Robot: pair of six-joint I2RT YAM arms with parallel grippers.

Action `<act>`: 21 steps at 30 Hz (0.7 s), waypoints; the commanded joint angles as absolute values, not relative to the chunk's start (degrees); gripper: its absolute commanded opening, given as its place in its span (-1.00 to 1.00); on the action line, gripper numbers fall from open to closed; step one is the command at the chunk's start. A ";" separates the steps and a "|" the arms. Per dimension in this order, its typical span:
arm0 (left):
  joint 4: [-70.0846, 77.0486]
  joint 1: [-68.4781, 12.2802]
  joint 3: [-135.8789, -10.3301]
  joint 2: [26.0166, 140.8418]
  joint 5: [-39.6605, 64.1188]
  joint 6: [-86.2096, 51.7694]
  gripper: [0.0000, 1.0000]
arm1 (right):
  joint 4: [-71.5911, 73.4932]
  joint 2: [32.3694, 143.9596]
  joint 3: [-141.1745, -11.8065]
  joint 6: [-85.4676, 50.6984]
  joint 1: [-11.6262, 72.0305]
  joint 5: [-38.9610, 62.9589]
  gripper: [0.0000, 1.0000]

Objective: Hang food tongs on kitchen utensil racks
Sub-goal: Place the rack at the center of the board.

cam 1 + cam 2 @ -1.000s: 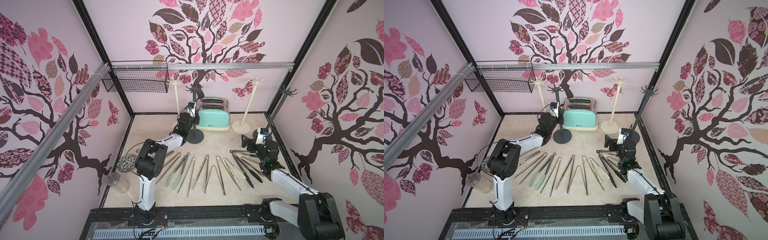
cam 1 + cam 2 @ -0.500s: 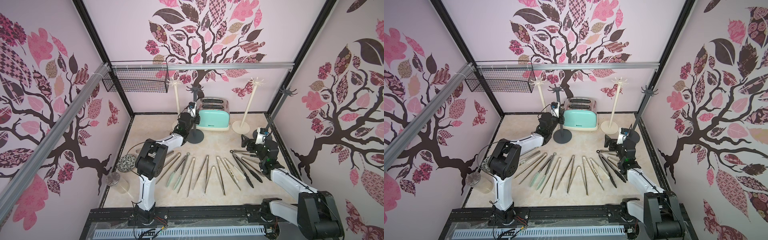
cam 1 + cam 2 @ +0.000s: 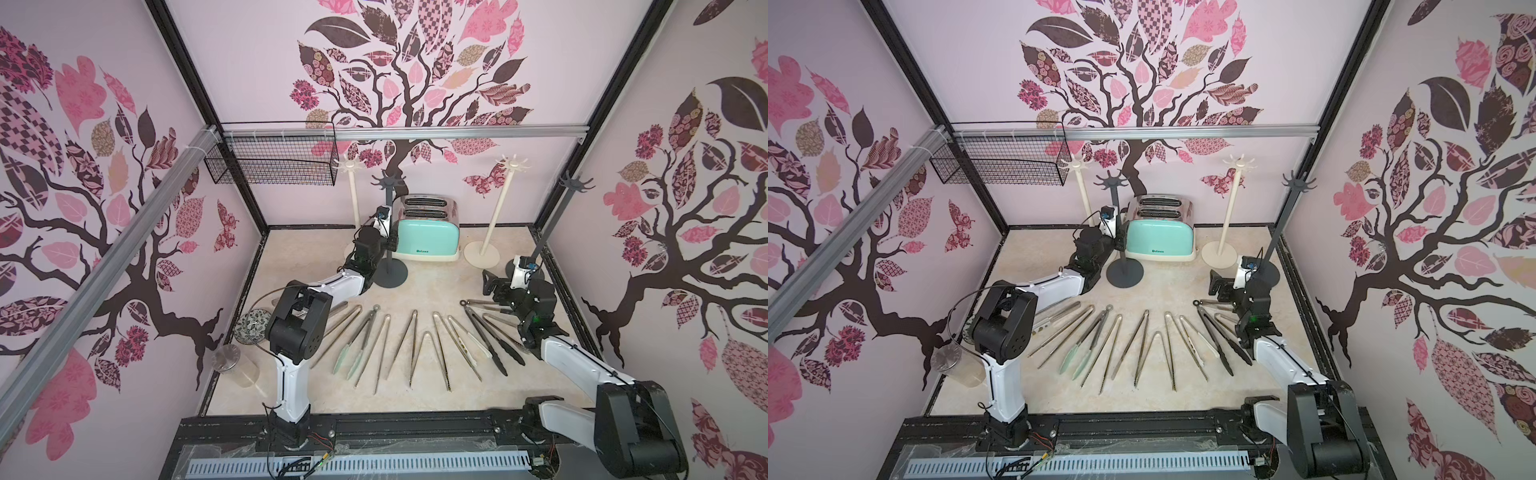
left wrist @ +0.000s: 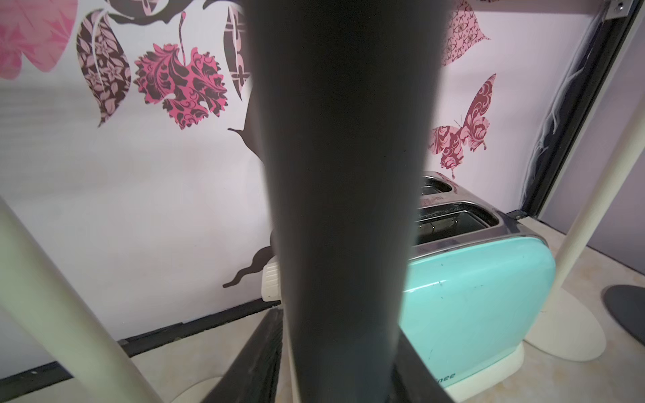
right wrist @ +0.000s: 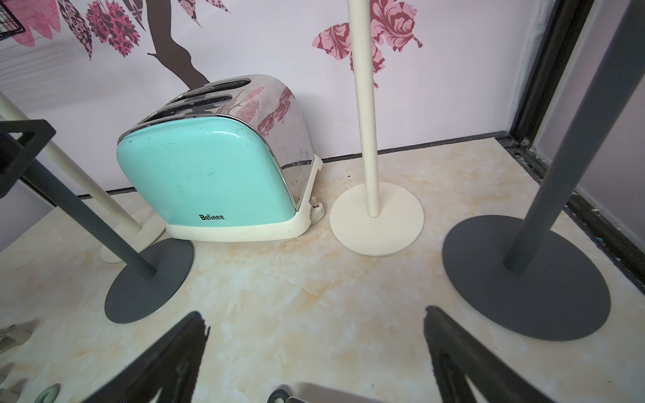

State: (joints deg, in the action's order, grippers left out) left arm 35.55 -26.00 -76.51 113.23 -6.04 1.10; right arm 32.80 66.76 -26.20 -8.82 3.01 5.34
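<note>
Food tongs [image 3: 414, 318] lay fanned across the lower middle, while the left gripper [image 3: 391, 241] sat at the dark grey rack [image 3: 388, 199] beside the mint toaster [image 3: 428, 239] at centre.

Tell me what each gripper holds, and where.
Right gripper: nothing, jaws open. Left gripper straddles the dark grey round-based rack's pole, about halfway up; a firm hold cannot be told.

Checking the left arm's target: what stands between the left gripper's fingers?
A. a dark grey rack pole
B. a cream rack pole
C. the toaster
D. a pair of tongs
A: in the left wrist view the dark grey rack pole fills the gap of the left gripper.
</note>
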 commanded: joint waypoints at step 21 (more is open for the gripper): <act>17.06 -27.65 -56.33 81.97 -10.11 -1.99 0.34 | -15.19 72.13 -51.78 -14.51 3.84 -4.55 0.99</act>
State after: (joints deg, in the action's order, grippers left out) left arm 21.78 -27.57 -57.32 85.38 -8.60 1.50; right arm -1.28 71.18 -46.74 -13.63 3.33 -1.87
